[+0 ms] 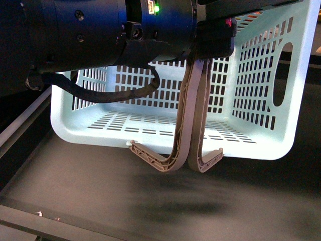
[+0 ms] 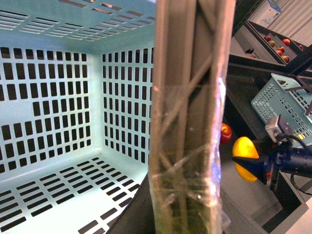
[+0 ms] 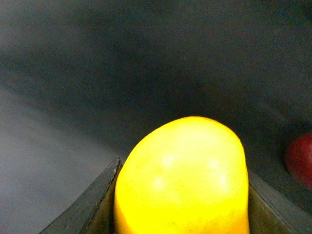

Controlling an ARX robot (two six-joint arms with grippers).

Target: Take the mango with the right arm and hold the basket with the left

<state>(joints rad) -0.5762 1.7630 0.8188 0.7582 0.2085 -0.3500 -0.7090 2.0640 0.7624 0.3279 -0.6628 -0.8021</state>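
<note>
The pale blue slotted basket (image 1: 251,90) hangs tipped in the air, its open side facing the camera and its inside empty. My left gripper (image 1: 213,42) is shut on its two grey-brown handles (image 1: 193,115), which fill the left wrist view as a taped bar (image 2: 187,122) beside the basket's inside wall (image 2: 53,97). The yellow mango (image 3: 183,178) sits between my right gripper's fingers (image 3: 92,204), which are shut on it. In the left wrist view the mango (image 2: 242,157) shows held by the right gripper (image 2: 256,163) off to the basket's side, above a dark surface.
A dark tabletop (image 1: 125,196) lies below the basket, with a rail (image 1: 25,125) at the left. A red fruit (image 3: 301,158) lies near the mango, also showing as a red fruit (image 2: 225,132). A second teal basket (image 2: 285,105) and trays of small fruit (image 2: 280,48) stand farther off.
</note>
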